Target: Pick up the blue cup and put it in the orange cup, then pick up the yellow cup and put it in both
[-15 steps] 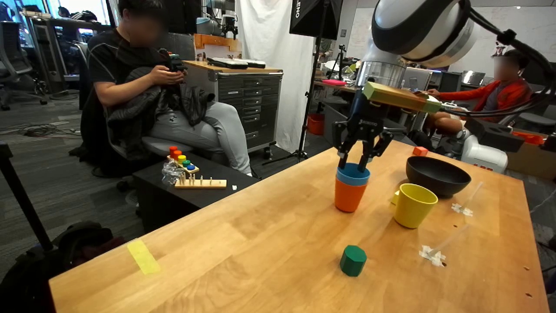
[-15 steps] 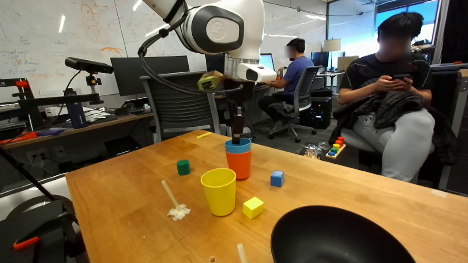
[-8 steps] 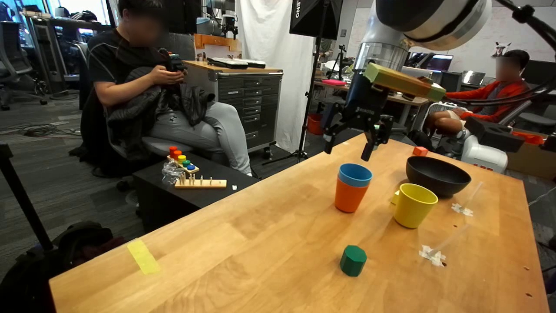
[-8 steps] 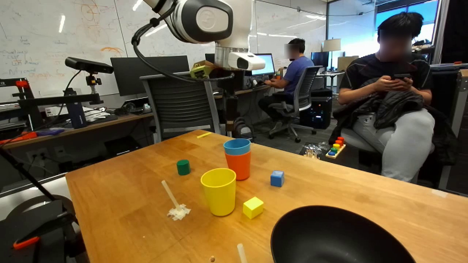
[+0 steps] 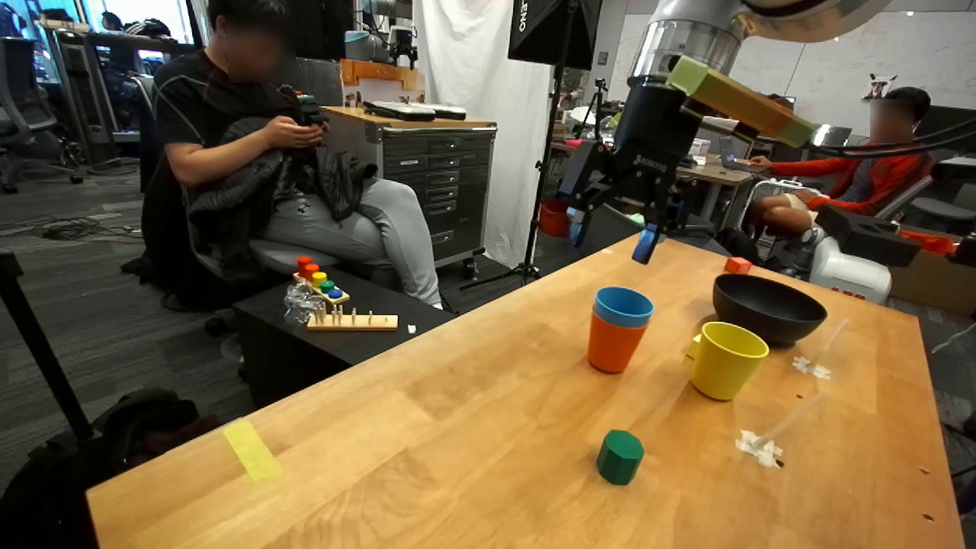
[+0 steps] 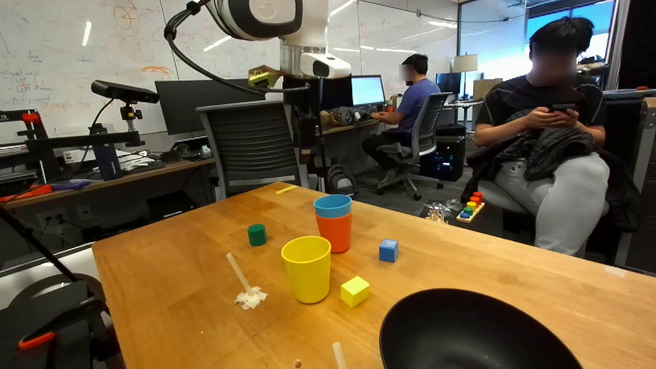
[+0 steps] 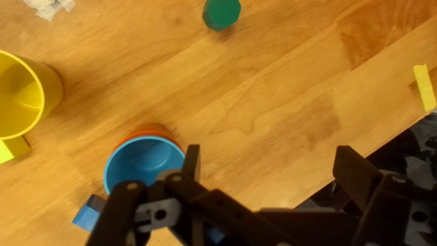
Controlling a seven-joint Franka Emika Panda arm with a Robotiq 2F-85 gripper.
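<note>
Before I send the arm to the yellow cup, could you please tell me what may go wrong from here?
The yellow block stands close beside the yellow cup, so the open pincer might bump it on the way down.
The blue cup sits in the orange cup with its upper part showing; if the pincer passes low, it could tip the pair.
Let go off-centre, the yellow cup may catch on the blue cup's edge instead of nesting.

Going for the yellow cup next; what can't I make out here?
Blue cup: lower part hidden inside the orange cup in both exterior views; rim partly behind the fingers, wrist view.
Yellow cup: cut off by the wrist view's left edge.
Yellow block: mostly behind the yellow cup in an exterior view.
</note>
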